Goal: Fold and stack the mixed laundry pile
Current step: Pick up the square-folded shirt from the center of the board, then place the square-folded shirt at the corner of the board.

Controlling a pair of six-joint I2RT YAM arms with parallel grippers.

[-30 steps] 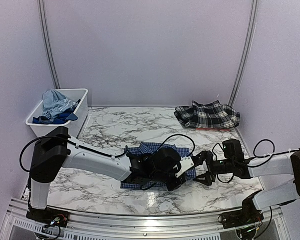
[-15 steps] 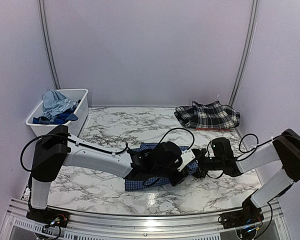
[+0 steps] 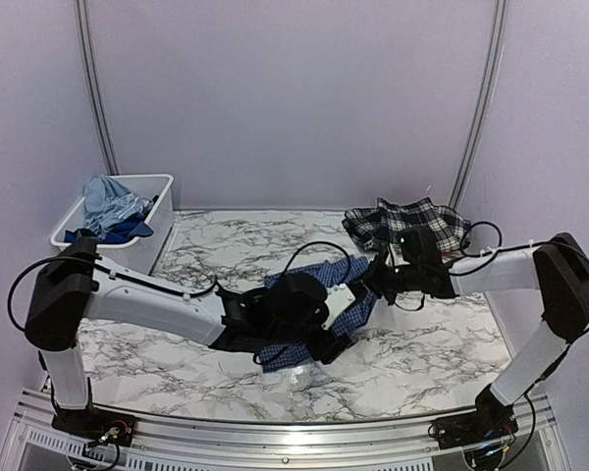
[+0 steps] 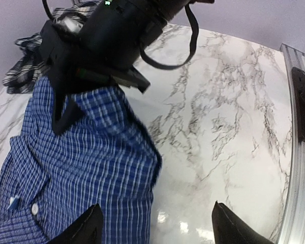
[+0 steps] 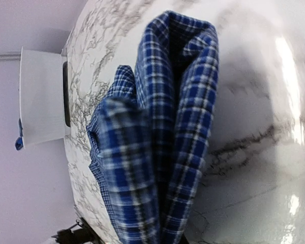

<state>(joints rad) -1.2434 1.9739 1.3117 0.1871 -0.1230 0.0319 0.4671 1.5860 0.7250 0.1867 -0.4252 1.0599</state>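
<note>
The navy small-check shirt [image 3: 336, 312] lies stretched across the middle of the marble table. My right gripper [image 3: 375, 282] is shut on the shirt's right end and holds it lifted; in the right wrist view the bunched cloth [image 5: 162, 152] hides the fingers. My left gripper [image 4: 160, 231] stands open over the shirt's [image 4: 81, 168] near edge, one fingertip above the cloth, the other above bare marble, nothing held. In the top view the left gripper [image 3: 329, 343] sits at the shirt's front. The black-and-white plaid piece [image 3: 409, 224] lies at the back right. Light blue and royal blue garments [image 3: 110, 208] sit in the bin.
The white plastic bin [image 3: 142, 250] stands at the table's back left corner and shows in the right wrist view as the bin [image 5: 40, 101]. A metal rail [image 3: 275, 432] runs along the near edge. Black cables loop around both wrists.
My left gripper opened and let go of the shirt. My right gripper closed on the shirt's right end and drew it up toward the back, stretching the cloth.
</note>
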